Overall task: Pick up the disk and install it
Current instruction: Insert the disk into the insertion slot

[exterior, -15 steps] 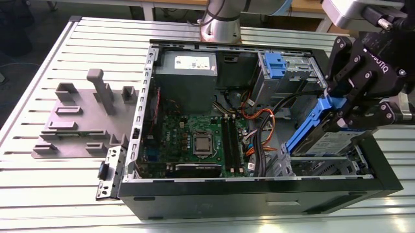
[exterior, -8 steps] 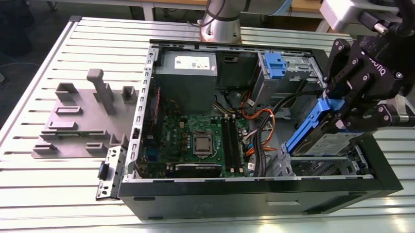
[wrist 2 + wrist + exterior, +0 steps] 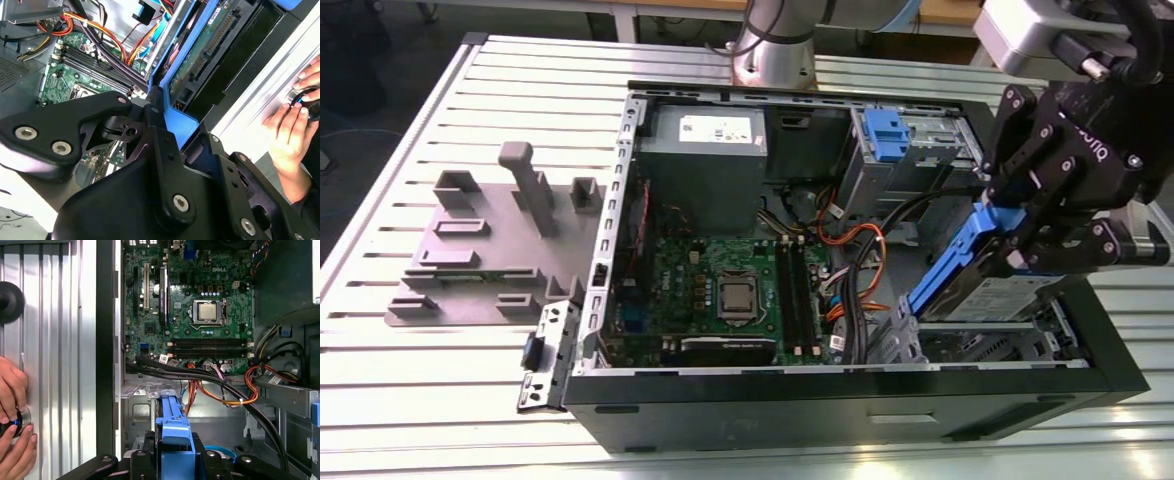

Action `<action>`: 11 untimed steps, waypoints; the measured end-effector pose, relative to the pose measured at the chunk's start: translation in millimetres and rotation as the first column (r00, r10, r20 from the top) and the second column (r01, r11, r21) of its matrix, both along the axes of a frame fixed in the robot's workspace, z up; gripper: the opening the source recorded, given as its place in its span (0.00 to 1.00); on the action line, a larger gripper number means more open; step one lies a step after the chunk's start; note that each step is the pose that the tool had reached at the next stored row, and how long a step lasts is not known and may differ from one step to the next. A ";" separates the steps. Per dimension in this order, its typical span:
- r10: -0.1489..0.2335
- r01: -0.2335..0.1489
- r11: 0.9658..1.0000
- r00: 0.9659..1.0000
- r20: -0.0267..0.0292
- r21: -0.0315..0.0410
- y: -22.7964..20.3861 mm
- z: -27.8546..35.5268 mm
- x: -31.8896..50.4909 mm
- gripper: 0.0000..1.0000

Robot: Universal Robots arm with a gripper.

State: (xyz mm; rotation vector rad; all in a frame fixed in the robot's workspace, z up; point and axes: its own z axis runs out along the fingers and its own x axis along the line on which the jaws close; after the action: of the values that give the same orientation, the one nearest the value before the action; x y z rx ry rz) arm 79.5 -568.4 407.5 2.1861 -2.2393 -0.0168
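We see the gripper (image 3: 1025, 250) up over the open PC case (image 3: 854, 400), at the exterior view's right, near the front corner. Its jaws are closed tight on the disk (image 3: 994, 295) & pinch it by its blue side rails. The disk is up on its edge & tilted. Its low end dips into the metal bay at that corner of the case, & its top end is up in the gripper. We can't tell if it touches the bay. In the second wrist view we look at the disk's under side w/ its green board (image 3: 200, 55), & a black finger (image 3: 157, 107) is pressed on the blue rail (image 3: 177, 125). Inside the case lies the green main board (image 3: 720, 290) w/ a square chip socket (image 3: 207, 311). Orange & black wires (image 3: 235, 401) run btw the board & the bay. A grey metal box (image 3: 707, 150) sits at the far end, & a small blue latch (image 3: 886, 135) stands near it, to the exterior view's right. A grey plate w/ blocks (image 3: 480, 250) lies on the ribbed table (image 3: 400, 400), at the exterior view's left of the case. A person's hand (image 3: 290, 130) rests on a small round knob (image 3: 304, 97) on the table just beside the case.
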 end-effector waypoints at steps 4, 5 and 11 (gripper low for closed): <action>0.000 0.000 1.000 1.000 0.000 0.000 0.0 -2.1 0.0 0.36; 0.000 0.000 1.000 1.000 0.000 0.000 0.0 -2.7 0.0 0.36; 0.000 0.000 1.000 1.000 0.000 0.000 0.0 -6.3 0.0 0.36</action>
State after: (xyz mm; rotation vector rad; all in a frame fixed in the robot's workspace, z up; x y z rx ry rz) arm 79.5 -568.4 401.2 2.1860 -2.2394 -0.0167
